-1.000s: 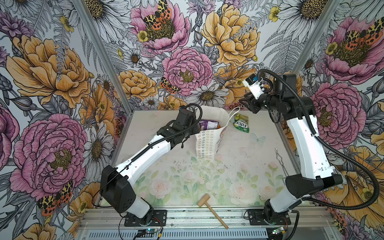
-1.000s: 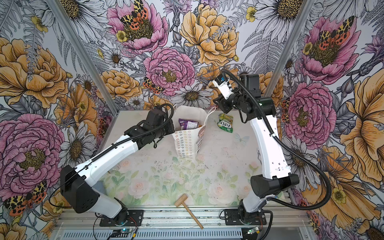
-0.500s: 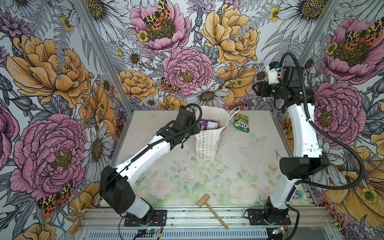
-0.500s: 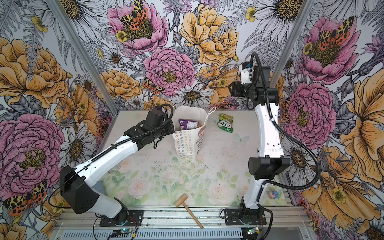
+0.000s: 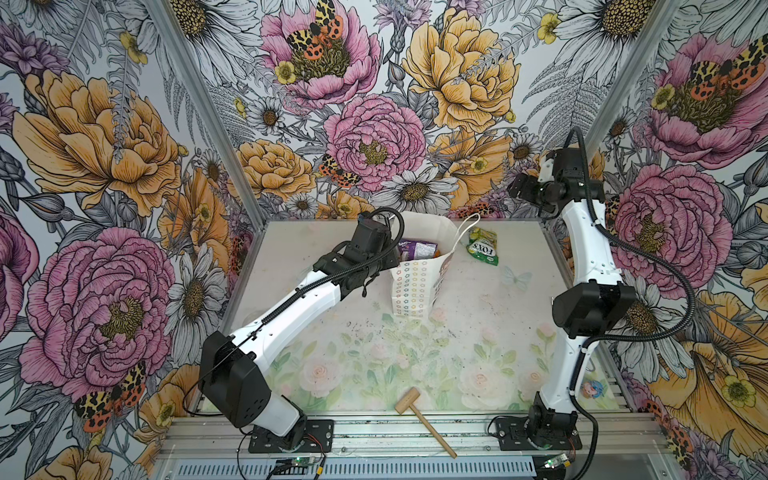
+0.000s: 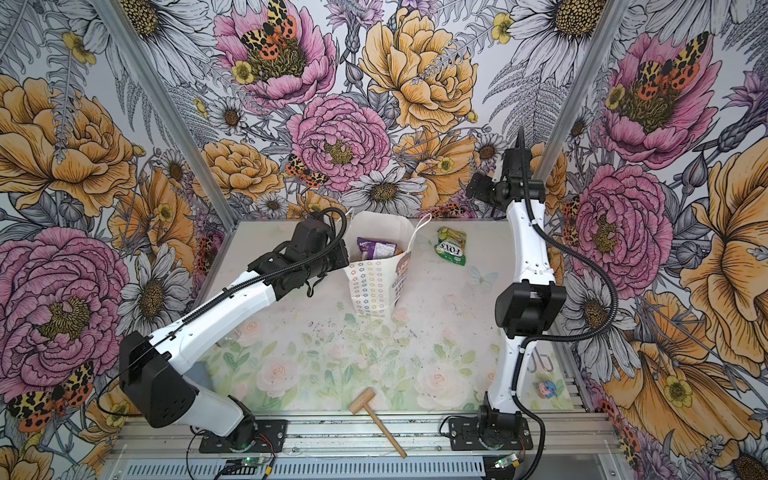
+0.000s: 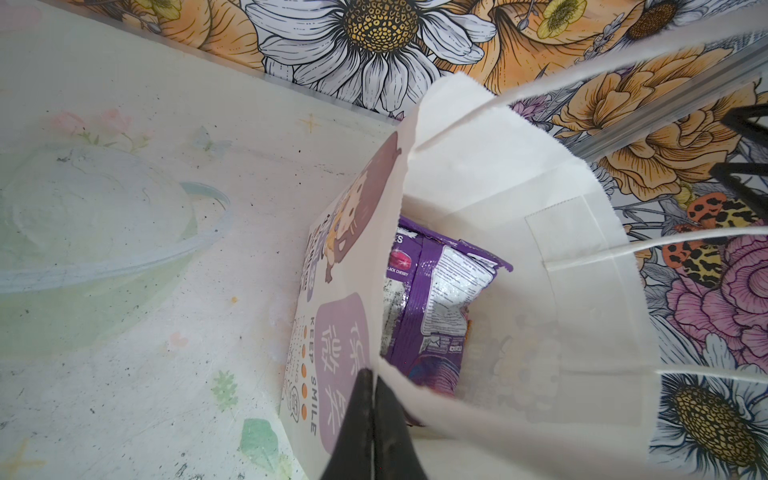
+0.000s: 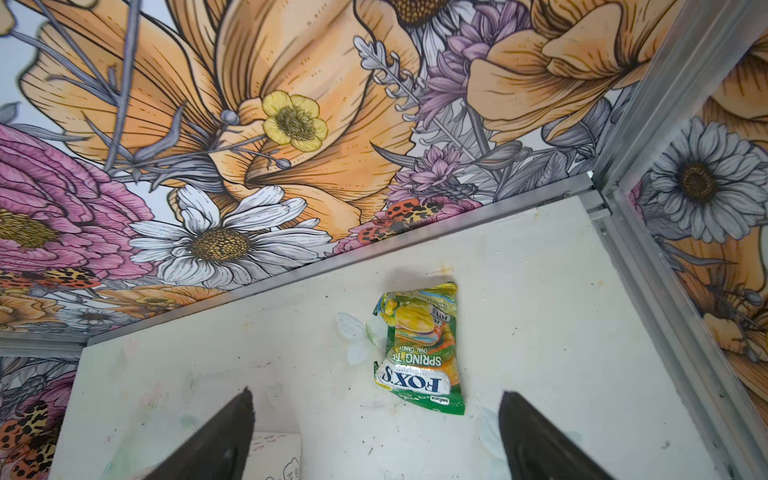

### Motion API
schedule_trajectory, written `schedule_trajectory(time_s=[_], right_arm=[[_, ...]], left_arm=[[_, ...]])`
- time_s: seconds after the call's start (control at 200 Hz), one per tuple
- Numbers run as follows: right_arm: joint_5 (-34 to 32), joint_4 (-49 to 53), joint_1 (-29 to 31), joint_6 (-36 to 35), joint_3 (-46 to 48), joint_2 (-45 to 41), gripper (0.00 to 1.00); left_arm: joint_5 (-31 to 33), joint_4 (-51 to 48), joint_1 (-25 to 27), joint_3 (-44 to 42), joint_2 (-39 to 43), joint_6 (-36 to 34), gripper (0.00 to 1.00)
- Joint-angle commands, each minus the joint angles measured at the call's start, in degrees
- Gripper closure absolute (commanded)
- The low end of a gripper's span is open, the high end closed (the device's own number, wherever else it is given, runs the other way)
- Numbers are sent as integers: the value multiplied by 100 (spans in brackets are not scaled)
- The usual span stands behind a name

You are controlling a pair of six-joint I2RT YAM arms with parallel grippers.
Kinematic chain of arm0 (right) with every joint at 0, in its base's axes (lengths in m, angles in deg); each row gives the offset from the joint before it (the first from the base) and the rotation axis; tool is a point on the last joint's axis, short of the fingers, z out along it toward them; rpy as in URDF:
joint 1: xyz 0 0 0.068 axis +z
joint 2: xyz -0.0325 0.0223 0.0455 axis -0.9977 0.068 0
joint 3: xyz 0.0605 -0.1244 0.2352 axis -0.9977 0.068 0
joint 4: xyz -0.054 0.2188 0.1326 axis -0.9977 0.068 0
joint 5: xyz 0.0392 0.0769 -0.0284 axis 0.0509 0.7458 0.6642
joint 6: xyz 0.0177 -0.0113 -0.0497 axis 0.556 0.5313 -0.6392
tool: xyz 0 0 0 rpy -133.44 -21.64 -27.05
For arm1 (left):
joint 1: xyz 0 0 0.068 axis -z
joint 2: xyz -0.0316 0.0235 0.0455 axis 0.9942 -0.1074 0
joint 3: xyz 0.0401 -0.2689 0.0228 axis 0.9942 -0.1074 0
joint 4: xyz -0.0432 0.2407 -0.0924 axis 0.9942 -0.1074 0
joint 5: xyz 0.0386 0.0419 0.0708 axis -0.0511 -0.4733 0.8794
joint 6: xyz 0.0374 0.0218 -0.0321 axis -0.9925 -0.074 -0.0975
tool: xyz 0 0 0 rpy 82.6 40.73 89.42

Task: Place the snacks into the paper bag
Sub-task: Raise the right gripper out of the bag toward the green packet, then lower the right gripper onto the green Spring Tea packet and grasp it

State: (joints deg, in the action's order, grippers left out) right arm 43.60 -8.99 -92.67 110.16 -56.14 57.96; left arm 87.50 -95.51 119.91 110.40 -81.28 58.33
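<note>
1. Left gripper [image 7: 373, 382]: clenched on the rim of the paper bag [image 5: 415, 282], holding its mouth open.
2. Paper bag: upright, middle of the desk [image 5: 478, 332], toward the far edge.
3. Purple packet [image 5: 417, 249]: inside the bag, seen through the mouth in both top views. Counted as done. What lies under it cannot be told.
4. Wooden mallet [image 5: 415, 409]: near edge, middle. Not a snack, so it stays.
5. Green packet [image 5: 483, 247]: flat on the desk by the far edge, just right of the bag, apart from it. The one snack visibly outstanding.
6. Right gripper [image 8: 376, 395]: released, jaws wide, empty, raised above the green packet toward the far right corner.

Judged status: nearly complete, with one pick and drop remaining.
</note>
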Motion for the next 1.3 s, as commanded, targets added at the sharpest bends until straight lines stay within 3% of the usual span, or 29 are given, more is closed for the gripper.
schedule_trajectory(time_s=[0.0, 0.27, 1.296], right_arm=[[-94, -57, 12, 228, 99, 260, 4], [331, -65, 10, 440, 188, 932, 0], [335, -259, 240, 735, 319, 2109, 0]], left_arm=[[-123, 203, -39, -22, 230, 76, 100], [-110, 203, -39, -22, 280, 76, 100], [-113, 204, -30, -84, 274, 80, 100]])
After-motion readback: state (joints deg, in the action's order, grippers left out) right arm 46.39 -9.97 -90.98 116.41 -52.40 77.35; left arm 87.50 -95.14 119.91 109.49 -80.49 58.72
